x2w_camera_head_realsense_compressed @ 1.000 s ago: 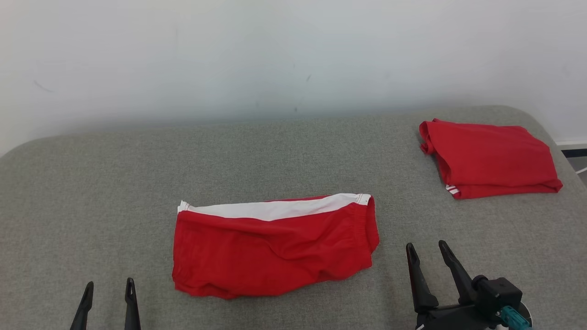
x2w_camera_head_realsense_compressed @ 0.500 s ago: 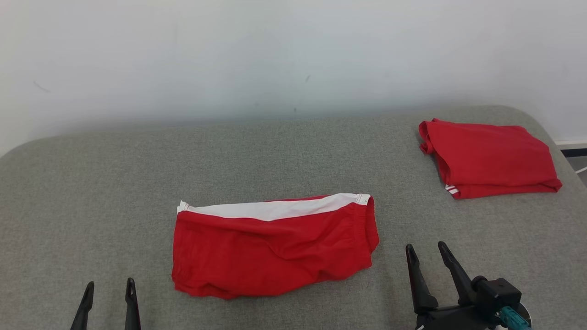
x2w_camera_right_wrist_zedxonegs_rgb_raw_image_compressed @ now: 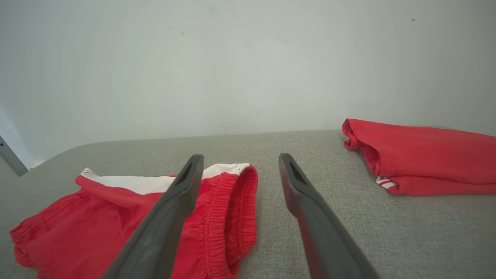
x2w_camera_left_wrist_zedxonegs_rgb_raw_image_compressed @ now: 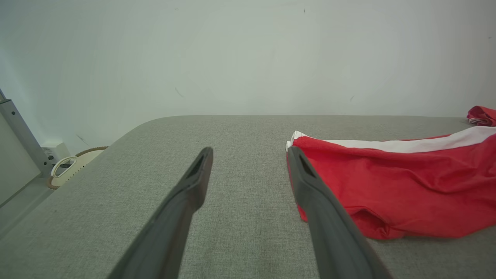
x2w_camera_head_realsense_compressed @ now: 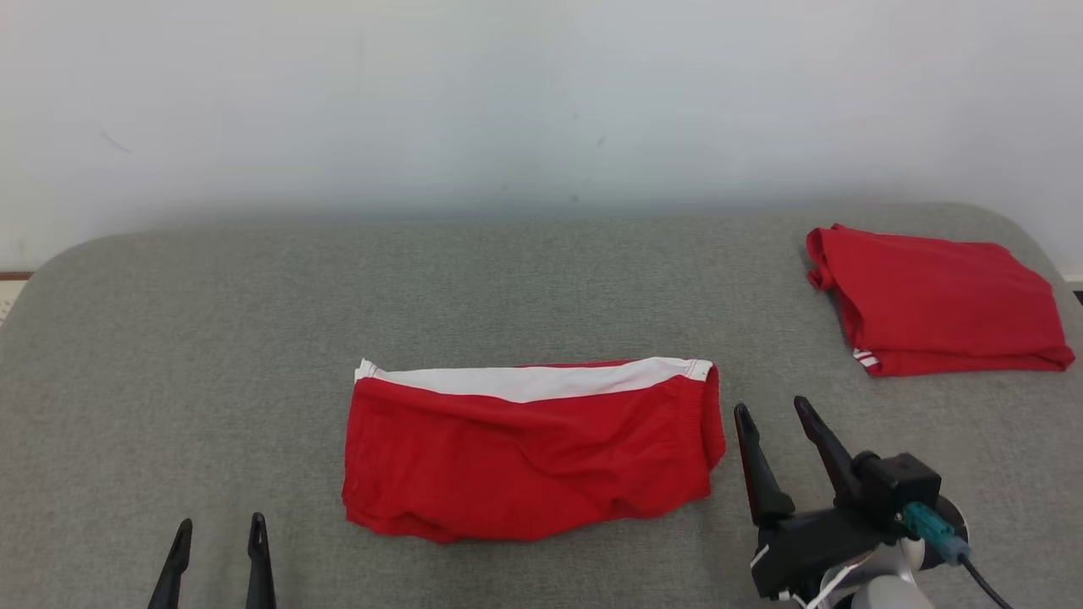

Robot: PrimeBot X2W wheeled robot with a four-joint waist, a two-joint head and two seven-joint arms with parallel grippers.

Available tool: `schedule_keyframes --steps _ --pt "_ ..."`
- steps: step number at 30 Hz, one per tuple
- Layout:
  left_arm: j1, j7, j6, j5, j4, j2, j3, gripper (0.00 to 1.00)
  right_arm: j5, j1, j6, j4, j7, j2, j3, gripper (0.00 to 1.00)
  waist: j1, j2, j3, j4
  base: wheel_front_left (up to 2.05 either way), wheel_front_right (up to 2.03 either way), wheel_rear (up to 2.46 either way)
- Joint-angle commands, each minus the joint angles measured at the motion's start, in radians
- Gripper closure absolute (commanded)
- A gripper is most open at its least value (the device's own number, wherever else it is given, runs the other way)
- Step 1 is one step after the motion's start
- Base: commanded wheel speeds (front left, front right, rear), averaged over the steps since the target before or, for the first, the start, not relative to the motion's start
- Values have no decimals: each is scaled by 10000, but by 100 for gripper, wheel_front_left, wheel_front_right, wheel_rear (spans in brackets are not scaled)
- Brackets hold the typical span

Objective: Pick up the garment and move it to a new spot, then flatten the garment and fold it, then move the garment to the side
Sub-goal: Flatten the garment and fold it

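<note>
In the head view, the folded red shorts [x2w_camera_head_realsense_compressed: 529,452] lie at the middle of the grey counter [x2w_camera_head_realsense_compressed: 211,338], white band along the far edge. A second folded red garment [x2w_camera_head_realsense_compressed: 939,300] sits far right. The left hand [x2w_camera_head_realsense_compressed: 220,521] and the right hand [x2w_camera_head_realsense_compressed: 772,404] are both wide open and empty. In the left wrist view, the shorts' left edge lies just beyond the right finger. In the right wrist view, the elastic waistband [x2w_camera_right_wrist_zedxonegs_rgb_raw_image_compressed: 232,209] lies between the spread fingers. The risk I see is a pinch that catches only the top layer. The fold would then open during the move aside.
</note>
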State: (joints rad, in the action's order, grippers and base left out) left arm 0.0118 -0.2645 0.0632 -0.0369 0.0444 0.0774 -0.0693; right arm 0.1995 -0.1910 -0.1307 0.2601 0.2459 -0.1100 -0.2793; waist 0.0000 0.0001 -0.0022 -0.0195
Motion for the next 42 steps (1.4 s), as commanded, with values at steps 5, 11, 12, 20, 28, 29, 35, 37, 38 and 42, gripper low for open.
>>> schedule_keyframes --steps 5,11,12,20,28,29,35,37,38,42 --pt "-75 -12 -27 -145 52 -77 90 0 -169 -1099 1 1323 -194 -126 111 0 0 -1 133 503 0 0 0" --pt "-180 -12 -64 -191 103 -103 163 0 -77 -2072 1 2854 -296 -78 186 0 0 -1 289 797 0 0 0" --pt "-222 -12 -68 -200 148 -115 180 0 -36 -2276 1 3160 -264 -72 249 0 0 -1 318 853 0 0 0" --pt "-435 -12 -128 -234 233 -156 239 0 164 -3370 1 5699 -243 -1 479 0 0 -1 549 1071 0 0 0" --pt "-536 -12 -147 -210 319 -186 157 0 1150 -4086 1 7400 -187 345 19 0 0 -1 686 960 0 0 0" --pt "-547 -12 -156 -204 323 -189 171 0 1362 -4131 1 7512 -229 394 -96 0 0 -1 692 954 0 0 0" --pt "-633 -12 -156 -220 360 -210 189 0 2453 -4285 1 7848 -474 490 -871 0 0 -1 736 939 0 0 0" --pt "-646 -12 -164 -198 378 -211 178 0 2730 -4309 1 7929 -548 505 -1131 0 0 -1 744 948 0 0 0" --pt "-658 -12 -169 -178 392 -212 169 0 2865 -4308 1 8001 -638 503 -1244 0 0 -1 749 955 0 0 0" --pt "-686 -12 -193 -130 415 -218 140 0 3343 -4370 1 8056 -608 397 -1630 100 0 -1 766 989 0 0 0"
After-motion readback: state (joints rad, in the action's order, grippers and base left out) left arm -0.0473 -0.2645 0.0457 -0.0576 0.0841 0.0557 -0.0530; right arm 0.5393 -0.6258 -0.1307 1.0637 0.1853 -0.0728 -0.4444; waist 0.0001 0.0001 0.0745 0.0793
